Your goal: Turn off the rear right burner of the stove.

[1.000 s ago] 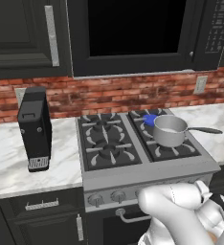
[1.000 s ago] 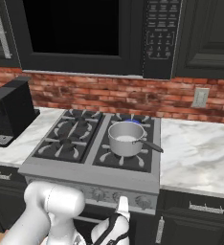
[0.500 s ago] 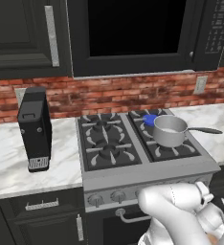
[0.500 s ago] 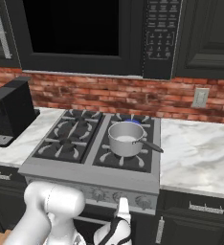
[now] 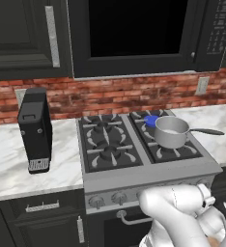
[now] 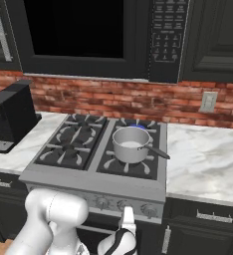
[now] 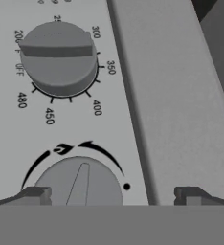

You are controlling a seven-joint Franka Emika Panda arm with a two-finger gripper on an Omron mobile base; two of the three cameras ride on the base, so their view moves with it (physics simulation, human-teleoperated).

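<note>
The stove (image 5: 148, 171) has a black grated top. A small blue flame marks the rear right burner (image 5: 151, 119), also visible behind the pot (image 6: 137, 127). My gripper (image 6: 127, 219) hangs low in front of the stove's row of silver knobs (image 6: 123, 204). In the hand view the gripper (image 7: 112, 196) is open, with its fingertips (image 7: 35, 195) either side of a round knob (image 7: 78, 184) that has a flame mark above it. A second knob (image 7: 59, 57), ringed with temperature numbers and OFF, sits beyond it. Nothing is held.
A steel pot (image 5: 170, 131) with a long handle stands on the right burners, just in front of the flame. A black coffee machine (image 5: 35, 129) stands on the marble counter to the left. The oven's bar handle (image 7: 166, 95) runs close beside the knobs.
The hand has shifted only slightly in front of the knob row. The jaws stay open, and the stove, pot and flame are unchanged.
</note>
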